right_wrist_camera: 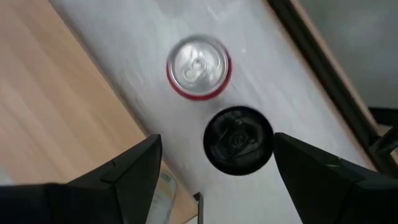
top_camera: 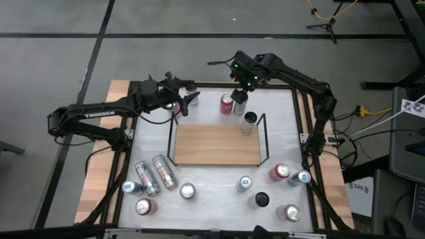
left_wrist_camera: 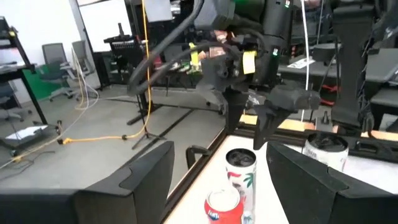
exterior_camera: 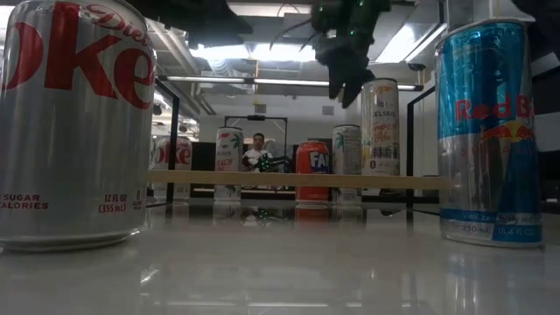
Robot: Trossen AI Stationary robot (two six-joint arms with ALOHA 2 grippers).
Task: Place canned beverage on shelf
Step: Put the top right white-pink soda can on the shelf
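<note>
High view: shelf (top_camera: 216,144), light wood board with black rails at its short ends, sits mid-desk (top_camera: 219,189). One tall can (top_camera: 250,121) stands on its far right corner. Right gripper (top_camera: 238,97) hangs over a dark-topped can behind the shelf, beside a red can (top_camera: 227,103); can mostly hidden under it. Left gripper (top_camera: 185,101) at far-left, fingers apart, holding nothing.

Low view: shelf seen edge-on, thin plank. Near cans cut off at frame edges. Right gripper just left of the tall can, dark, hard to make out.

Left wrist view: own fingers spread, blurred.

Right wrist view: fingers spread wide over black can (right_wrist_camera: 238,139), not touching; shelf corner alongside.
</note>
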